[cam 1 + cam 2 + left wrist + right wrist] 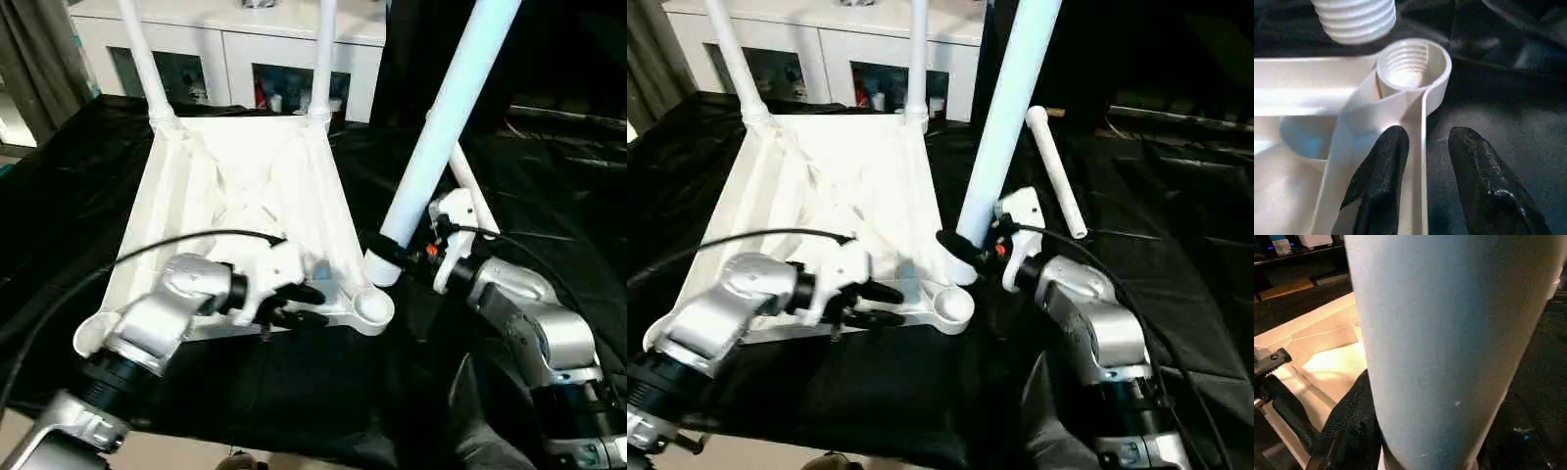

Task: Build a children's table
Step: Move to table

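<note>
The table top (245,186) and the leg (441,127) beside the right gripper look like smooth, slightly glossy white plastic. Beneath lies crinkled, shiny black sheeting (549,196). The left gripper's fingers (1381,166) look matt, grainy black.

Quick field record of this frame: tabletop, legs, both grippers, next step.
tabletop: upside down on the black cloth, ribbed underside up
legs fitted: two, in the far corner sockets
leg in hand: right gripper shut on the third leg, threaded end just above the near right socket
spare leg: lying on the cloth beyond the right arm
left gripper: fingers straddle the tabletop's near rim beside that socket
next step: probably screw the leg in
</note>
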Robot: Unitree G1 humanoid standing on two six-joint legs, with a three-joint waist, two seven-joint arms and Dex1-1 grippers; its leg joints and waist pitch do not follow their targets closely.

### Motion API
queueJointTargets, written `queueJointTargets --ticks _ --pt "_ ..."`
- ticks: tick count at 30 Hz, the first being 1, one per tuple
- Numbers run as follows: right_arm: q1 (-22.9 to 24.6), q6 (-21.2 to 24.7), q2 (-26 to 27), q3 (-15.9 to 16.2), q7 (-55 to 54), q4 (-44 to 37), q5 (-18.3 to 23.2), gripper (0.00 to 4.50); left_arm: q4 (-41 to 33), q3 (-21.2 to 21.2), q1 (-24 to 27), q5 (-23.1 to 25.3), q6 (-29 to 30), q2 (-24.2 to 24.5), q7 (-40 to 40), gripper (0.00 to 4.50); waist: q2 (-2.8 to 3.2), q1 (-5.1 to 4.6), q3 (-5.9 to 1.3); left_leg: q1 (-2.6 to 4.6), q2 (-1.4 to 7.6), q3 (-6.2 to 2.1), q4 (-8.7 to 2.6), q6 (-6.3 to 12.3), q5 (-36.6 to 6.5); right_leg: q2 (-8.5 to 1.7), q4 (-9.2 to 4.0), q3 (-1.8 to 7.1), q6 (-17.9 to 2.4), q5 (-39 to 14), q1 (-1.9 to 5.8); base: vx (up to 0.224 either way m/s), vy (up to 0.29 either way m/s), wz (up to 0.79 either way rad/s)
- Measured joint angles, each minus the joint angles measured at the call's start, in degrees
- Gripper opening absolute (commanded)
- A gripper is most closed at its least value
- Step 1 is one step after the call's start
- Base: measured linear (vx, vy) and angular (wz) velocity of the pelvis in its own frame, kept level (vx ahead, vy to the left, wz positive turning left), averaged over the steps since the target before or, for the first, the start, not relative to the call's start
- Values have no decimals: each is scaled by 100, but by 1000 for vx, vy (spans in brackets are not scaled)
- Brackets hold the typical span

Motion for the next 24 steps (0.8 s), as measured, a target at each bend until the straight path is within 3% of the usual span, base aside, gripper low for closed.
queueJointTargets --ticks 5,19,23,24 --pt "12 1 -1 8 2 -111 -12 193 40 -96 -2 199 15 5 107 172 0 -8 0 0 0 0 0 0 0 0 0 0 0 0 -1 0 0 0" --pt "28 1 -14 72 10 -144 -31 193 115 -115 -2 257 197 39 89 50 0 -5 0 0 0 0 0 0 0 0 0 0 0 0 0 0 0 0" --pt "35 2 -44 73 11 -171 -32 193 138 -154 -5 288 211 39 88 39 0 -5 0 0 0 0 0 0 0 0 0 1 0 0 0 0 0 0" --pt "35 2 -45 73 12 -180 -32 193 164 -159 -8 302 215 40 87 13 1 -5 0 0 0 0 0 0 0 0 0 1 0 0 0 0 0 0"
